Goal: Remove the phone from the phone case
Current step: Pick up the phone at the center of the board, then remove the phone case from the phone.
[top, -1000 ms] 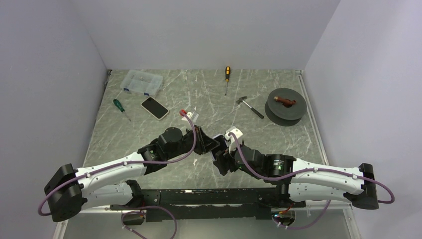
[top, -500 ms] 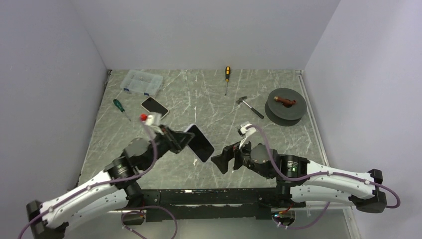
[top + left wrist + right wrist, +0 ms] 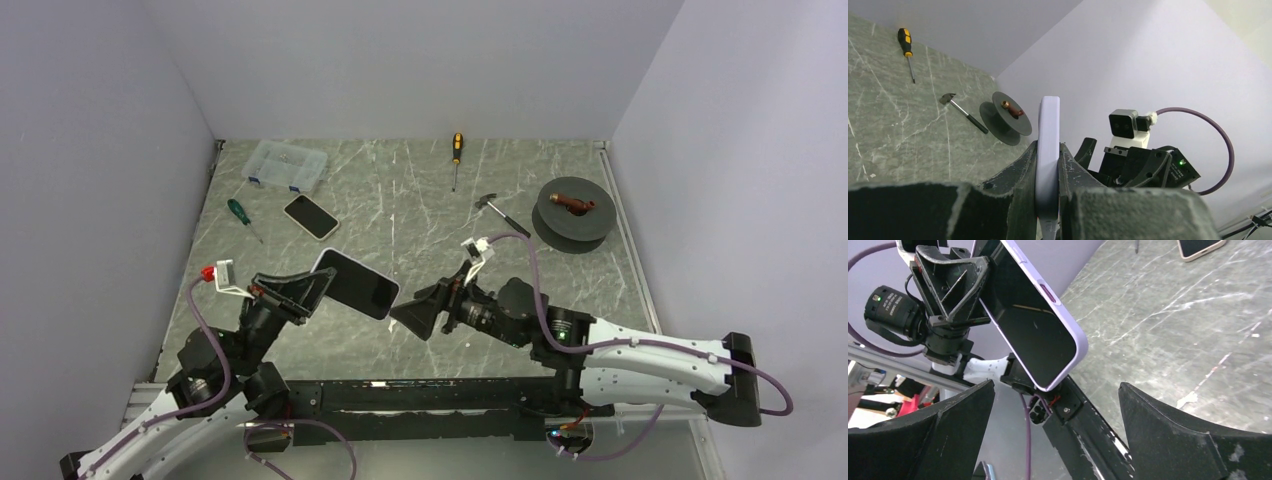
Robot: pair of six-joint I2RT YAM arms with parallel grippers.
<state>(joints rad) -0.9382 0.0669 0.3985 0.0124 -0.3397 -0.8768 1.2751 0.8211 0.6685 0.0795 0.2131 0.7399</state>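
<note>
I've pulled my left hand (image 3: 318,284) back leftward, clamped on the lilac-cased phone (image 3: 360,287); my right hand (image 3: 408,313) stands wide apart near it.

Open air separates the wide-spread right hand (image 3: 412,314) from the raised phone (image 3: 355,284).

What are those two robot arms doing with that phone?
The left gripper is pinching a phone by its edge and holding it up above the table. The phone sits in a purple case, so it isn't out yet. The right gripper is wide open and empty, pointing at the phone.
</note>
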